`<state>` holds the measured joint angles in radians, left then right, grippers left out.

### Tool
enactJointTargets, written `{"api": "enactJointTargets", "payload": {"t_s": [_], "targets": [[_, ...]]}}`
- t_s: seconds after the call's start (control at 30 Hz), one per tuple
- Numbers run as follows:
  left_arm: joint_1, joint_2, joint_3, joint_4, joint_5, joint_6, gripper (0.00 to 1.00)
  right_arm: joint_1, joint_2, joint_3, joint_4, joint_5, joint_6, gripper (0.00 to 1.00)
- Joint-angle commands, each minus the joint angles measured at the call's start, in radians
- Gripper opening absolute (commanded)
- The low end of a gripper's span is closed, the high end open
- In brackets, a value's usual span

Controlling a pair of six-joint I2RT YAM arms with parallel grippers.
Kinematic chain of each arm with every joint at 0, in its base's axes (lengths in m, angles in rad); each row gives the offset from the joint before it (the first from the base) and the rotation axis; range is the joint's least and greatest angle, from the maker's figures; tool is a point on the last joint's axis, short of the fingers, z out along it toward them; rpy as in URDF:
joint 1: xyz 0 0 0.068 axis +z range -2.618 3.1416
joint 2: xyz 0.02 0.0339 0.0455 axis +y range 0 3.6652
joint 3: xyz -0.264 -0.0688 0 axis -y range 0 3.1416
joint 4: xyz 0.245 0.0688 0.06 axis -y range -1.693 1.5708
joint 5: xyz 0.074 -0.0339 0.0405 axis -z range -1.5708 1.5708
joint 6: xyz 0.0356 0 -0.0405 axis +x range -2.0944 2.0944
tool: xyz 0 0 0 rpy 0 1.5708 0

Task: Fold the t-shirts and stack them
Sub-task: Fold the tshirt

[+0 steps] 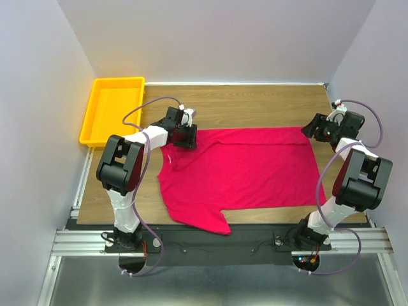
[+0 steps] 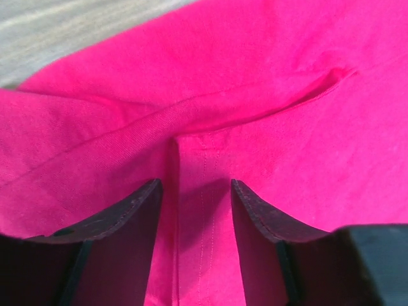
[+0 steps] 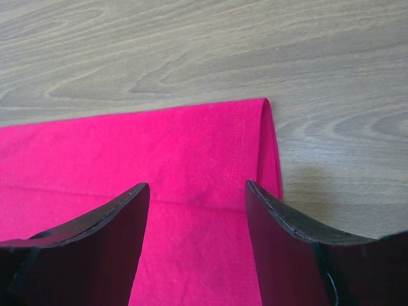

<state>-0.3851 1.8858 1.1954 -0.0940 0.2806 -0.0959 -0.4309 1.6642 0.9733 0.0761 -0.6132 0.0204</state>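
A crimson-red t-shirt [image 1: 248, 169] lies spread on the wooden table, with one sleeve reaching toward the front edge. My left gripper [image 1: 186, 137] is down on its far left corner. In the left wrist view its jaws [image 2: 196, 185] stand apart on either side of a stitched hem, with the red fabric [image 2: 255, 64] bunched in folds just ahead. My right gripper [image 1: 313, 127] hovers at the shirt's far right corner. In the right wrist view it [image 3: 197, 185] is open over the folded hem corner [image 3: 159, 146], with nothing pinched.
A yellow plastic tray [image 1: 89, 121] sits at the table's far left corner, just left of my left arm. Bare wood [image 1: 255, 105] shows behind the shirt and to its right [image 3: 331, 76]. White walls close in the back and both sides.
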Motion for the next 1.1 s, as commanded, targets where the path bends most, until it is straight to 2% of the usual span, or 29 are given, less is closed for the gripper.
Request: {"api": "enactJointTargets", "payload": {"t_s": [0.0, 0.23, 0.4, 0.5, 0.53, 0.77, 1.07], "targets": [[0.0, -0.004, 0.053, -0.021, 0.026, 0.028, 0.55, -0.009, 0.006, 0.008, 0.016, -0.014, 0.003, 0.67], [-0.003, -0.039, 0.049, -0.032, 0.08, 0.03, 0.36, -0.009, 0.008, 0.008, 0.016, -0.016, 0.004, 0.67], [-0.006, -0.066, 0.026, -0.049, 0.146, 0.038, 0.27, -0.011, 0.005, 0.01, 0.016, -0.014, 0.006, 0.67], [-0.006, -0.08, 0.01, -0.061, 0.173, 0.05, 0.15, -0.014, 0.002, 0.01, 0.014, -0.016, 0.007, 0.67], [-0.008, -0.091, 0.006, -0.062, 0.181, 0.051, 0.13, -0.015, 0.0, 0.01, 0.016, -0.017, 0.007, 0.67], [-0.017, -0.163, -0.036, -0.067, 0.276, 0.041, 0.13, -0.022, -0.003, 0.01, 0.016, -0.023, 0.012, 0.67], [-0.093, -0.122, -0.056, -0.053, 0.39, 0.025, 0.15, -0.029, -0.017, 0.01, 0.014, -0.031, 0.015, 0.67]]}}
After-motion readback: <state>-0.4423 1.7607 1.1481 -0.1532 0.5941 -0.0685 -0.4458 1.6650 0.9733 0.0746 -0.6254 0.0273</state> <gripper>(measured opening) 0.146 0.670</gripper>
